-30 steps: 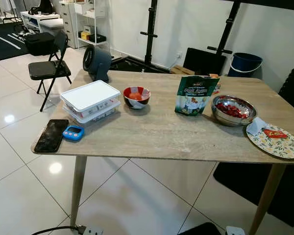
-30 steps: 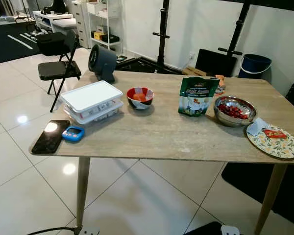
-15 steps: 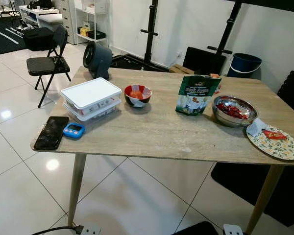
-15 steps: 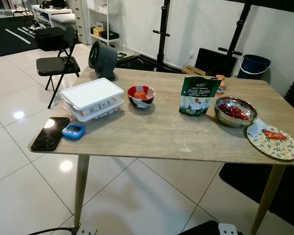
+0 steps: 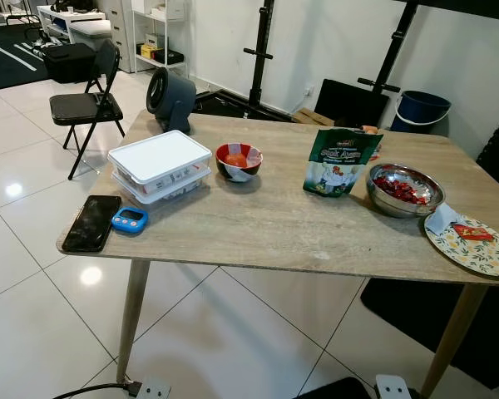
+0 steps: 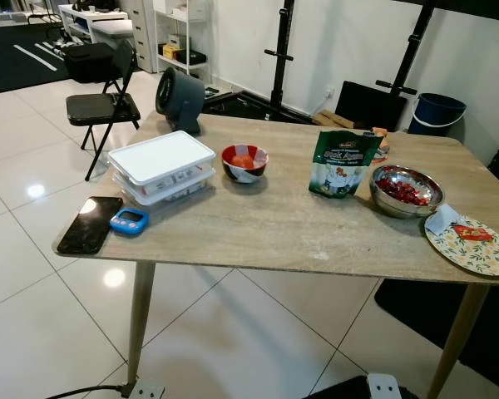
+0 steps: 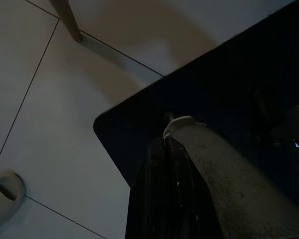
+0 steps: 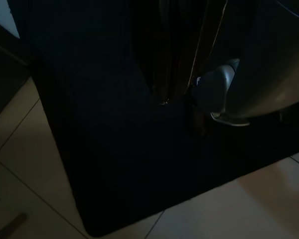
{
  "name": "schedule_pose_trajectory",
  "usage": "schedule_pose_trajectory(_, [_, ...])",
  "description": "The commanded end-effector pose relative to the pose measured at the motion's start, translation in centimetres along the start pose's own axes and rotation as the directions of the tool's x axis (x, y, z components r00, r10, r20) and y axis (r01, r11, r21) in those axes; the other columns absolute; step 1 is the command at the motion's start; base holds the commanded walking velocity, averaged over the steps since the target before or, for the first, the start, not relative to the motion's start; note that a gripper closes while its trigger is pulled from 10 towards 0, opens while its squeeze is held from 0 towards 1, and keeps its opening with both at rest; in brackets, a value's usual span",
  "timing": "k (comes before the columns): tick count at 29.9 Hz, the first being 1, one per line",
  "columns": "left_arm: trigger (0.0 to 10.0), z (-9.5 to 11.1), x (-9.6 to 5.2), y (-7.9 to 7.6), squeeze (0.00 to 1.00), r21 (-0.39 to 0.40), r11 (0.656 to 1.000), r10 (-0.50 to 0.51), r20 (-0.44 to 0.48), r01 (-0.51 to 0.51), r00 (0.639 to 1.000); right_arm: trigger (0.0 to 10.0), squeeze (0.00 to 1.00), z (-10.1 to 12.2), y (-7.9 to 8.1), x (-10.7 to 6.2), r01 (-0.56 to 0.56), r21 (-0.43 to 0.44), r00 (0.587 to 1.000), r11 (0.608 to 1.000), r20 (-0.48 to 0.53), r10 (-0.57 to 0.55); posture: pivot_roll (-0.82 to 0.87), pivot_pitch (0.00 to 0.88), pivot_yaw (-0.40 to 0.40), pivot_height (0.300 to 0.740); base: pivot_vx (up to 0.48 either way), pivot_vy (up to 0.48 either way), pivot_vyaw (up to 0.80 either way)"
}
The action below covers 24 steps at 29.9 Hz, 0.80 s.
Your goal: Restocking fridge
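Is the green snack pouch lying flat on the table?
No, the green snack pouch stands upright on the table, between the small red bowl and the steel bowl.

Sitting on one table [image 5: 258,233]: two bowls, red [image 5: 238,160] and steel [image 5: 404,189], one green pouch [image 5: 339,161], two lidded boxes [image 5: 160,168], one phone [image 5: 91,222].

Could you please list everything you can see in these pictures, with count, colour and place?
table: 1, light wood, centre
phone: 1, black, table's front left corner
timer: 1, blue, beside phone
box: 2, clear with white lids, table's left
fan: 1, dark grey, table's far left
bowl: 1, red and white, right of boxes
pouch: 1, green, upright, mid-table
metal bowl: 1, silver, red food inside, table's right
plate: 1, floral, table's front right
chair: 1, black, floor at left
bucket: 1, blue, by far wall
left hand: black, hanging over the floor
right hand: black, hanging, dark
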State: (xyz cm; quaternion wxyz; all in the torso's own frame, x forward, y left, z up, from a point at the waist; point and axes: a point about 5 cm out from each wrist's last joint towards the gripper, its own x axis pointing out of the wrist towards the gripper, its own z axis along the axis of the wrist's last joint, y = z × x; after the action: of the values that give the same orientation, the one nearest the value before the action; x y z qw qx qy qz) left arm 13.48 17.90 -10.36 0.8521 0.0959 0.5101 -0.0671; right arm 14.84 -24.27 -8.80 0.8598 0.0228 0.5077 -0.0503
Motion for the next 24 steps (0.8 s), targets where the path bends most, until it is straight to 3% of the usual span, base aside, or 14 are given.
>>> schedule_pose_trajectory(1, [10.0, -2.0, -0.3, -0.3, 0.0, -0.001, 1.0, -0.008, -0.079, 0.008, 0.997, 10.0, 0.0, -0.1, -0.3, -0.1, 0.007, -0.007, 1.0, 1.0, -0.008, -0.008, 0.05, 0.009, -0.098, 0.74, 0.0, 0.0, 0.0])
schedule_pose_trajectory(13, [10.0, -1.7, -0.2, -0.5, 0.0, -0.005, 1.0, -0.011, -0.076, 0.01, 0.997, 10.0, 0.0, -0.2, -0.4, -0.1, 0.009, -0.022, 1.0, 1.0, -0.018, -0.009, 0.06, 0.002, -0.102, 0.74, 0.0, 0.0, 0.0])
schedule_pose_trajectory(24, [10.0, -1.6, -0.2, -0.4, 0.0, -0.013, 1.0, -0.006, -0.073, 0.005, 0.997, 10.0, 0.0, -0.4, -1.7, -0.4, 0.028, -0.027, 0.999, 0.999, -0.025, -0.029, 0.06, 0.0, -0.105, 0.74, 0.0, 0.0, 0.0])
